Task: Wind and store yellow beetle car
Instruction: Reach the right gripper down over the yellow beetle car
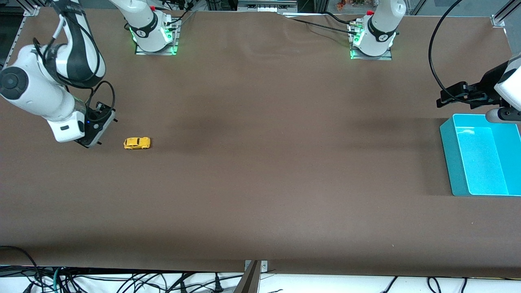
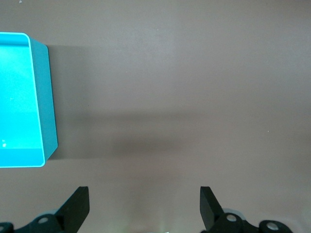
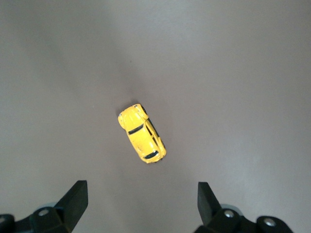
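Note:
The yellow beetle car [image 1: 137, 143] stands on its wheels on the brown table toward the right arm's end. In the right wrist view the yellow beetle car [image 3: 142, 133] lies just ahead of the fingers, untouched. My right gripper [image 1: 99, 129] hangs open well above the table beside the car, and the right gripper [image 3: 142, 187] has nothing between its fingers. My left gripper [image 1: 445, 97] is open and empty in the air by the teal bin [image 1: 449, 154]. The left gripper [image 2: 145, 191] looks down on bare cloth next to the teal bin [image 2: 46, 107].
The teal bin is empty and sits at the left arm's end of the table. Both arm bases [image 1: 154, 36] [image 1: 372, 40] stand along the table's back edge. Loose cables [image 1: 122, 280] hang below the edge nearest the front camera.

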